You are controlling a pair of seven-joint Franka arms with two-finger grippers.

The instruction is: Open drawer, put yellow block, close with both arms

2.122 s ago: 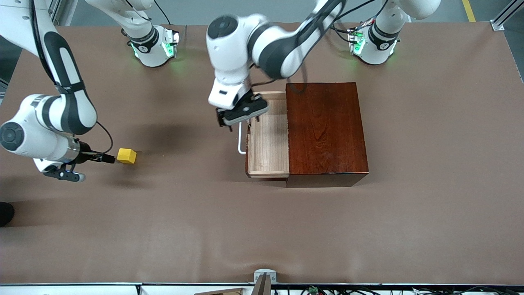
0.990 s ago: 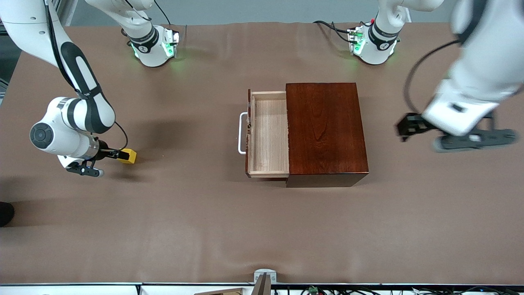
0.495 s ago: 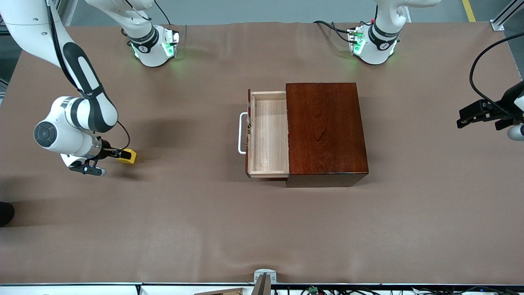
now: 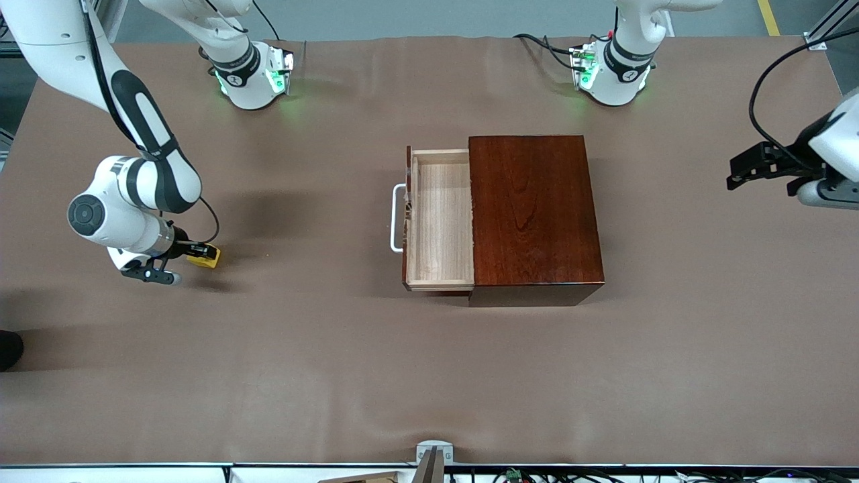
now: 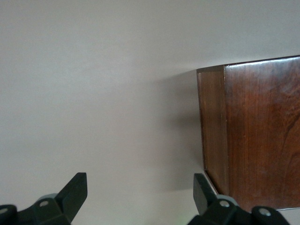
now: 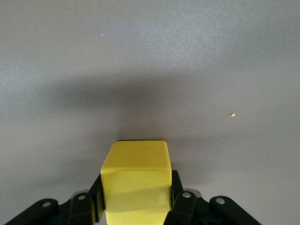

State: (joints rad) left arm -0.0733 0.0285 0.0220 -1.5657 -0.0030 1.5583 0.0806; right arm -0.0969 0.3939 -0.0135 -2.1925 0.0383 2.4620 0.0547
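The drawer (image 4: 439, 225) stands pulled out of the mahogany box (image 4: 533, 215), its pale tray empty and its white handle (image 4: 396, 218) toward the right arm's end. My right gripper (image 4: 201, 253) is shut on the yellow block (image 4: 205, 254) low at the table surface near the right arm's end. In the right wrist view the block (image 6: 136, 185) fills the gap between the fingers (image 6: 180, 201). My left gripper (image 4: 737, 173) is open and empty over the table at the left arm's end. In its wrist view the gripper (image 5: 140, 197) faces a corner of the box (image 5: 258, 131).
The two arm bases (image 4: 251, 74) (image 4: 611, 70) stand at the table's back edge. A brown mat (image 4: 429, 376) covers the table. A small yellow speck (image 6: 232, 114) lies on the mat ahead of the block.
My left arm left the drawer handle and swung to the left arm's end of the table. My right gripper reached the yellow block and closed on it; the block shifted slightly.
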